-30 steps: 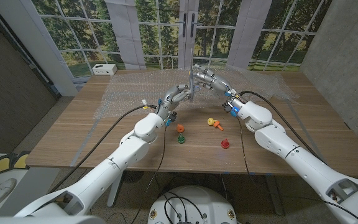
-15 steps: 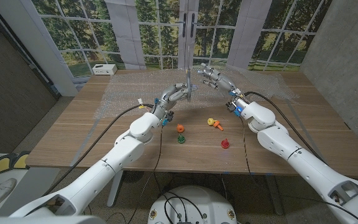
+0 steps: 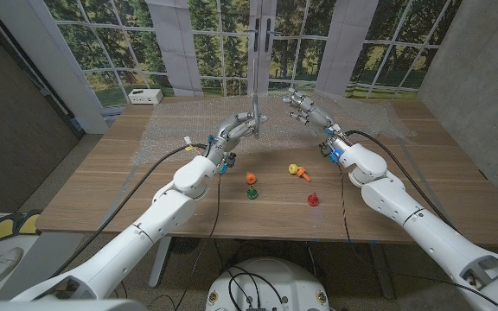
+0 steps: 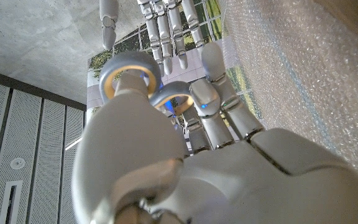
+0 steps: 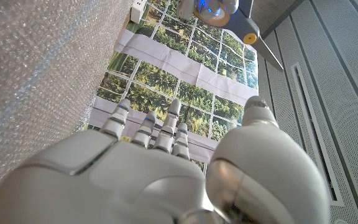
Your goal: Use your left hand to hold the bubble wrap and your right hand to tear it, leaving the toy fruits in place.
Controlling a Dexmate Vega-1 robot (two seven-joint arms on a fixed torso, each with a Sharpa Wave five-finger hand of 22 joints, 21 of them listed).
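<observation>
The bubble wrap (image 3: 180, 130) is a clear, dimpled sheet lying across the far half of the wooden table (image 3: 102, 194), its long axis running left to right. At its middle, a pair of scissors stands straight up, held by the left hand (image 3: 240, 127). The right hand (image 3: 305, 110) hovers just right of the scissors, fingers spread and holding nothing, with the toy fruits (image 3: 279, 183) nearer on bare wood.

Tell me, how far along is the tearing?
The left hand holds a pair of scissors upright. The right hand is open beside it, gripping nothing. Whether a tear is done, I cannot tell. The toy fruits sit undisturbed on the table.
</observation>
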